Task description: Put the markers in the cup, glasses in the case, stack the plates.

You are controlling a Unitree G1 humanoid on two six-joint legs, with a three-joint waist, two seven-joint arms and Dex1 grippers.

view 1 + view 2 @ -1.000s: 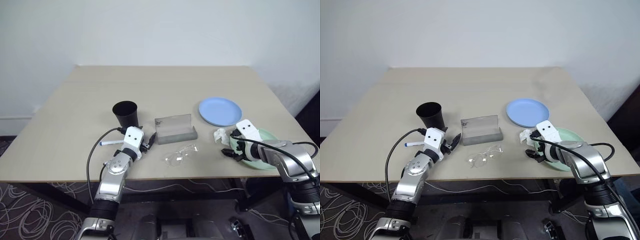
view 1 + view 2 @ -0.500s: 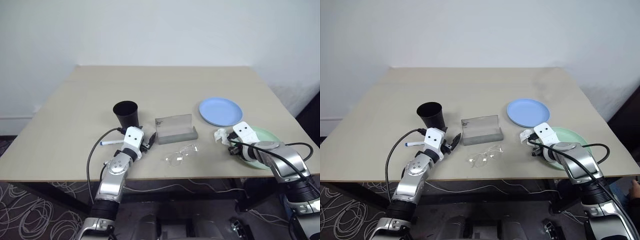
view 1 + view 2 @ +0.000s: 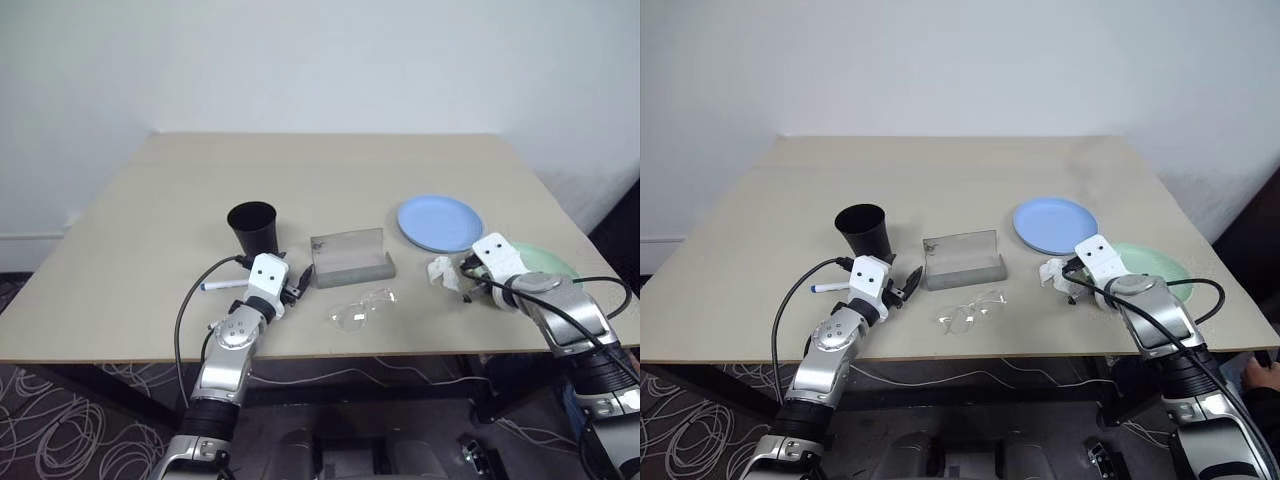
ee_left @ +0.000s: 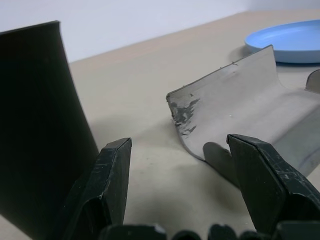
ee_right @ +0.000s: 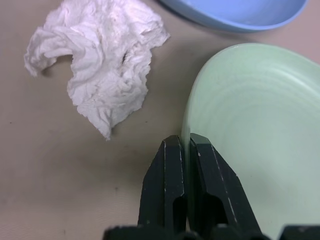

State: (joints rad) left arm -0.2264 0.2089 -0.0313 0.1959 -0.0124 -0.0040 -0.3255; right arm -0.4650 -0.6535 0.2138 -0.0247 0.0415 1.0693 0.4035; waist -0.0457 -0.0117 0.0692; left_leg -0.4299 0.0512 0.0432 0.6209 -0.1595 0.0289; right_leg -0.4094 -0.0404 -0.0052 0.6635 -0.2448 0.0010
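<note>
A mint green plate (image 5: 250, 125) lies at the table's right front edge, and my right gripper (image 5: 186, 165) is shut on its near rim. Just behind it rests the light blue plate (image 3: 440, 222). Left of centre stands the black cup (image 3: 252, 228), and the open grey case (image 3: 350, 260) sits to its right. My left gripper (image 3: 290, 290) is open and empty, level, and aimed at the gap between cup (image 4: 35, 125) and case (image 4: 235, 100). Clear glasses (image 3: 362, 308) lie in front of the case. A blue-capped marker (image 3: 220, 285) lies left of my left gripper.
A crumpled white tissue (image 3: 440, 270) lies just left of the green plate, close to my right gripper. A black cable (image 3: 185, 320) loops from my left arm over the table's front edge. The far half of the table (image 3: 330, 170) is bare.
My right gripper's fingers have closed onto the green plate's rim, and that hand has shifted slightly right and farther onto the table. The left arm has stayed still.
</note>
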